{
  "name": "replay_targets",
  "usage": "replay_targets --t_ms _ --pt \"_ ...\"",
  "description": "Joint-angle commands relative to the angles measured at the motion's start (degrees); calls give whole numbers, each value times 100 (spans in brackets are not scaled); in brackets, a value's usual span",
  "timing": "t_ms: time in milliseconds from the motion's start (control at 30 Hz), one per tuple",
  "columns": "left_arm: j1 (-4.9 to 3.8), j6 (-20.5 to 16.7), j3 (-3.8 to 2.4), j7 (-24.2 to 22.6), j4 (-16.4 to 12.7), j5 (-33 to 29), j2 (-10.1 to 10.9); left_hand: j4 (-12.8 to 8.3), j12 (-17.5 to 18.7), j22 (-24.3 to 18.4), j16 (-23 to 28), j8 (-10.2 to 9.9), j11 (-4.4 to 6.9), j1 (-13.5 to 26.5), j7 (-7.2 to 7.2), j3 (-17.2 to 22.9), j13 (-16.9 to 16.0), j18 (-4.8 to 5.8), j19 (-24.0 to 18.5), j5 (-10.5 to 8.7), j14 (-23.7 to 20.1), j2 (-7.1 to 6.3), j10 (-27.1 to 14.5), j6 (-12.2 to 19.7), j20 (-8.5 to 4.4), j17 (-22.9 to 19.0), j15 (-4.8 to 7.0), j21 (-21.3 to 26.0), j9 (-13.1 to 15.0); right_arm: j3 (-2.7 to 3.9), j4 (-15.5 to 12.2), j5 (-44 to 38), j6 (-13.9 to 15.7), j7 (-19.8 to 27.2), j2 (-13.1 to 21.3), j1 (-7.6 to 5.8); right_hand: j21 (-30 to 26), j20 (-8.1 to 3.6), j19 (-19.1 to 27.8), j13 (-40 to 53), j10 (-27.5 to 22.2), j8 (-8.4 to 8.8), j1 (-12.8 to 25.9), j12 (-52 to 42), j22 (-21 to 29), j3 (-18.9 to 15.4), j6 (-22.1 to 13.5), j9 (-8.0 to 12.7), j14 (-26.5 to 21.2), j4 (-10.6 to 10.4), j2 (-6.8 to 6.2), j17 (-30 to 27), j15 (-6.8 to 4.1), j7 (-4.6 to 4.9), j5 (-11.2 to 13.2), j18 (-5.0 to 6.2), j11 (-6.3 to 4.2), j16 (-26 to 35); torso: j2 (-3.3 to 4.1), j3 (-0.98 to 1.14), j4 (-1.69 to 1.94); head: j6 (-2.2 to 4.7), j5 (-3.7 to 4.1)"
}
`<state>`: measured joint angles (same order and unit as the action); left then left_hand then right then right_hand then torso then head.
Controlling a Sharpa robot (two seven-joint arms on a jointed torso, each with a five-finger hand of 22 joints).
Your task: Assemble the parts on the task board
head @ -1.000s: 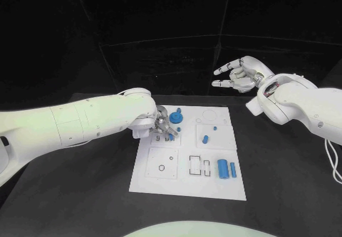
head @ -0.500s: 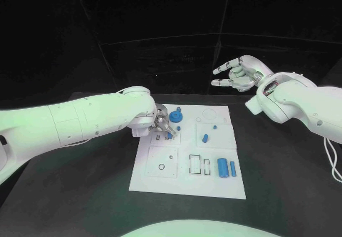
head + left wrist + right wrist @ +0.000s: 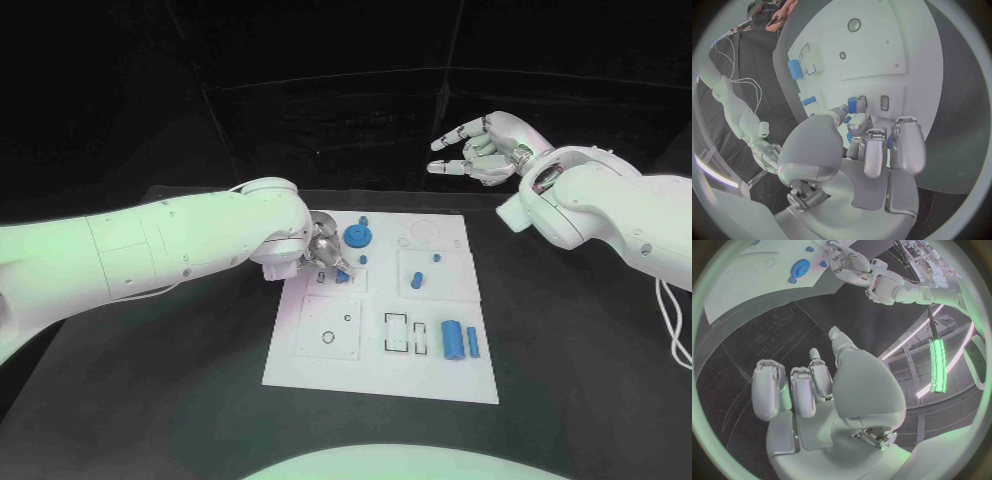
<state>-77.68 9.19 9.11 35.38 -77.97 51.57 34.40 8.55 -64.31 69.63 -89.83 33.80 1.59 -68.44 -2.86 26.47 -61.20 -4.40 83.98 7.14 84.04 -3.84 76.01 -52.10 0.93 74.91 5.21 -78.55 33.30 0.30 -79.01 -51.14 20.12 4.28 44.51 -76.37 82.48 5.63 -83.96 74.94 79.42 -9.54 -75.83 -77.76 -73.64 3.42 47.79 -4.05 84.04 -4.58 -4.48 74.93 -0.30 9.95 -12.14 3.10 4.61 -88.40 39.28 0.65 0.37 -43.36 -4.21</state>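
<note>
1. We see the board (image 3: 378,375) lying flat on the black counter (image 3: 577,350), its long axis running away from the robot.
2. On it, a blue cylinder (image 3: 451,341) lies with its length along the board's long axis, a thinner blue bar (image 3: 472,343) just beside it and parallel; both are near the board's right edge.
3. A round blue gear (image 3: 358,236) stands at the far end, and a short blue peg (image 3: 415,280) sits in the middle right panel.
4. The left hand (image 3: 326,256) is above the board's far left part, fingers curled together over a small blue part (image 3: 852,105) by the slots (we cannot tell whether it grips the part or only touches it).
5. The right hand (image 3: 480,150) hangs in the air beyond the board's far right corner, fingers spread, holding nothing, well apart from every part.
</note>
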Motion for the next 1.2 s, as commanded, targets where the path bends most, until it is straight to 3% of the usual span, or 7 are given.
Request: replay_targets --t_ms 33,267,433,567,833,1200 --pt "-5 -469 0 -192 -118 -121 103 -1010 10 2 -17 47 4 121 10 1157 13 41 -10 13 596 -44 44 55 6 1509 -6 27 53 5 22 -17 -42 42 0 -15 -26 35 17 -7 -43 -13 -8 37 11 -27 -47 9 507 -5 32 1149 48 -8 -27 19 16 16 -3 2 3 -10 -14" --pt "4 -810 2 -233 -347 -62 301 -1077 53 11 -17 84 7 175 17 1287 62 43 -6 17 596 -115 36 66 5 1509 0 26 94 5 50 -17 -62 51 0 -15 -25 35 16 -8 -44 -13 -6 38 10 -29 -48 9 508 -6 32 1151 48 -8 -28 18 16 15 1 -2 13 -25 -41" --pt "40 -966 3 -226 -461 110 399 -1097 53 22 -17 93 10 181 19 1314 63 45 -3 17 596 -138 42 66 5 1509 1 21 105 5 56 -17 -68 55 2 -15 -25 35 16 -8 -44 -13 -6 38 10 -29 -48 9 508 -6 32 1151 48 -8 -28 18 16 15 0 7 5 -25 -77" --pt "80 -1024 4 -187 -471 209 412 -1108 60 43 -17 99 11 185 20 1330 72 49 4 16 596 -149 42 65 4 1509 2 9 111 4 61 -17 -73 58 0 -15 -25 35 16 -8 -44 -13 -6 38 10 -29 -48 9 508 -6 32 1151 48 -8 -28 18 16 15 3 3 18 -34 -78" --pt "150 -1035 4 -119 -442 646 348 -1119 58 55 -17 105 13 186 22 1347 71 52 8 16 596 -159 47 63 3 1509 4 2 117 4 66 -17 -94 67 -3 -15 -25 35 16 -8 -44 -13 -6 38 10 -29 -48 9 508 -6 32 1151 48 -8 -28 18 16 15 13 11 -7 -41 -106" --pt "208 -851 4 1 -398 783 291 -1129 34 68 -17 111 14 188 23 1364 44 54 13 16 596 -168 64 60 2 1509 5 -5 122 4 75 -17 -124 79 -15 -14 -28 35 18 -12 -46 -14 -3 40 15 -40 -50 9 506 -9 32 1145 49 -7 -30 19 17 18 14 9 3 -88 -88"
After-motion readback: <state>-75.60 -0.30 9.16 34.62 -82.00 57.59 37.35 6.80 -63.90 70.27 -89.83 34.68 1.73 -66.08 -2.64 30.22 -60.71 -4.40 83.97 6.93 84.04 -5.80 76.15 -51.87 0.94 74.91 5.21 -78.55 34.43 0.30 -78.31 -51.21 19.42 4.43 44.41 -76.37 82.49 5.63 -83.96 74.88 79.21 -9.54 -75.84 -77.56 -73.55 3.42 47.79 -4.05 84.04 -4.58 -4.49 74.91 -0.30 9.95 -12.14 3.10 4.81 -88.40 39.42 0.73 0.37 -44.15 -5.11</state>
